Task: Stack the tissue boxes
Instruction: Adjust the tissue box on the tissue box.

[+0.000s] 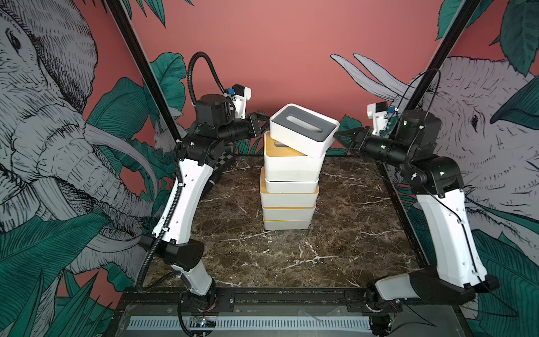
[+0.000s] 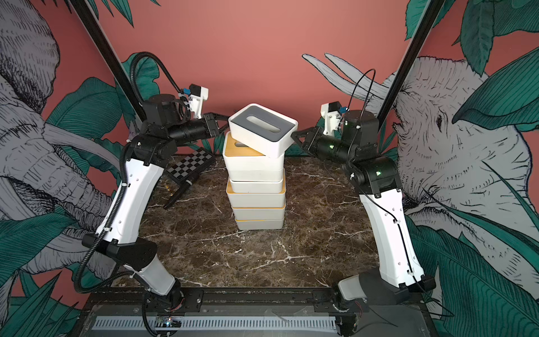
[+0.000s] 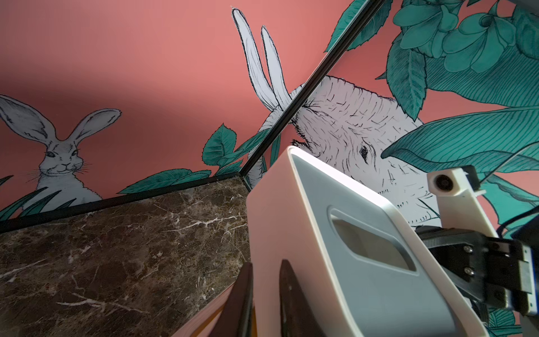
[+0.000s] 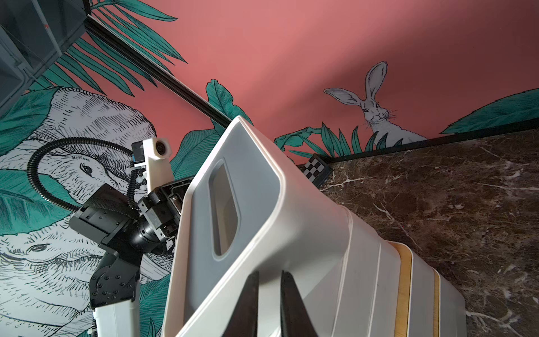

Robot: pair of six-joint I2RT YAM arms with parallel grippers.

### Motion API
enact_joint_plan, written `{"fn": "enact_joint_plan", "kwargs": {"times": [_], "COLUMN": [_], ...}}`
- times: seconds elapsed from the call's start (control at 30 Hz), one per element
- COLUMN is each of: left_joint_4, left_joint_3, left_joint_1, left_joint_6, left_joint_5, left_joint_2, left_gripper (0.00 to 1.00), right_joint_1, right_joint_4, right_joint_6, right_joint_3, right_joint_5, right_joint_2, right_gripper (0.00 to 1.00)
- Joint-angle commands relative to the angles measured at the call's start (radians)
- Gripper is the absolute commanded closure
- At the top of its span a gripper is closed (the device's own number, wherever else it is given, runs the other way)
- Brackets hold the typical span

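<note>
Grey-lidded tissue box (image 1: 303,129) tilted atop the stack (image 1: 288,198). Pinched at either end by left gripper (image 1: 267,122) and right gripper (image 1: 337,136).

Pink jungle-mural walls (image 1: 291,43), dark marble tabletop (image 1: 350,233)

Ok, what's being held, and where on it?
The grey-lidded tissue box, tilted over the stack, squeezed between the left gripper and right gripper, one on each short end. Whether either pinches the wall cannot be told.

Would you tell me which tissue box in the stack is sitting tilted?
The grey-lidded box on top; it is tilted, while the boxes beneath lie flat.
</note>
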Motion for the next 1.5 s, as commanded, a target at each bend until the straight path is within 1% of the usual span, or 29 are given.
{"fn": "enact_joint_plan", "kwargs": {"times": [0.0,1.0,1.47], "left_joint_4": [0.029,0.103,0.108], "left_joint_3": [-0.021,-0.191,-0.197], "left_joint_1": [-0.002,-0.011,-0.037], "left_joint_6": [-0.006,-0.052,-0.059], "left_joint_5": [0.022,0.032,0.032], "left_joint_2": [-0.076,-0.220,-0.246], "left_gripper": [0.79,0.79,0.79], "right_joint_1": [0.013,0.050,0.054], "right_joint_4": [0.043,0.079,0.094], "right_joint_6": [-0.004,0.022,0.029], "right_joint_3": [0.023,0.086,0.054], "right_joint_5": [-0.001,-0.017,-0.014], "right_joint_2": [0.009,0.077,0.056], "right_gripper": [0.84,0.81,0.80]}}
